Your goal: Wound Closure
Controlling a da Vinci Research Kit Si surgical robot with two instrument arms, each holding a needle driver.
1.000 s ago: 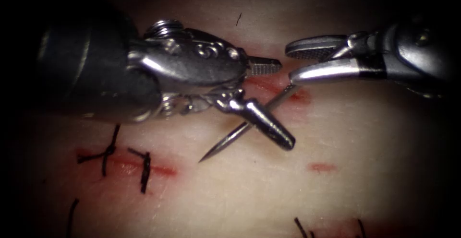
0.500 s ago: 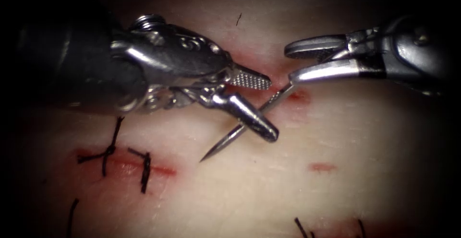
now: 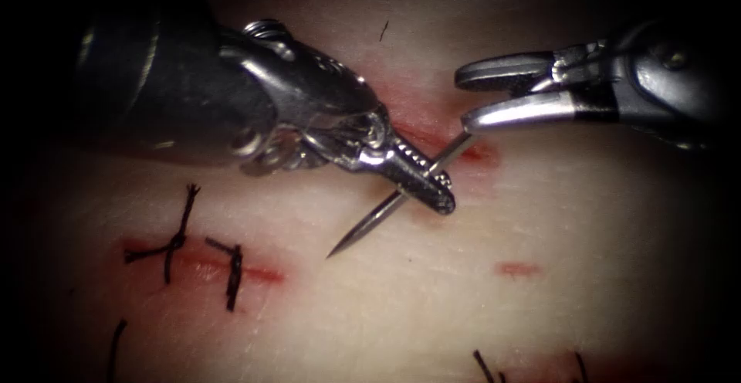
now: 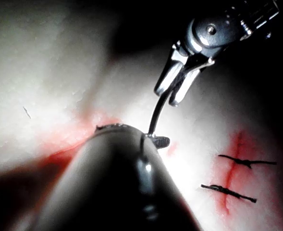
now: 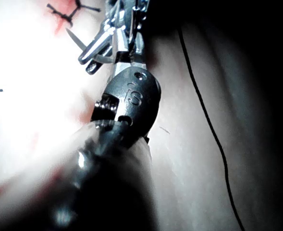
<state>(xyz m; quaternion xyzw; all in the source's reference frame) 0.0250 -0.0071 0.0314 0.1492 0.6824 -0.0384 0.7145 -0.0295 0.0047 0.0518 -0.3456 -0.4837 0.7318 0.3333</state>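
Observation:
My left tool (image 3: 424, 184) comes in from the left with its jaws shut on the curved needle (image 3: 370, 225) at about mid-shaft. The needle is out of the tissue (image 3: 478, 313) and lies just above it. Its free tip points down and left, on the left of the open red cut (image 3: 421, 137). My right tool (image 3: 465, 105) reaches in from the right and grips the needle's rear end at its jaw tips. In the left wrist view the needle (image 4: 155, 115) curves up from my own jaws into the right tool (image 4: 172, 96). Black thread (image 5: 203, 110) trails over the tissue.
A second cut (image 3: 258, 273) at the lower left carries two black stitches (image 3: 231, 275). A small red mark (image 3: 517, 269) lies to the lower right. Cut thread ends (image 3: 485, 366) stick up at the bottom edge. The same two stitches (image 4: 227, 191) show in the left wrist view.
My left tool's jaws, wide open around the needle a second ago, have closed onto its shaft. The right tool and the needle have hardly moved.

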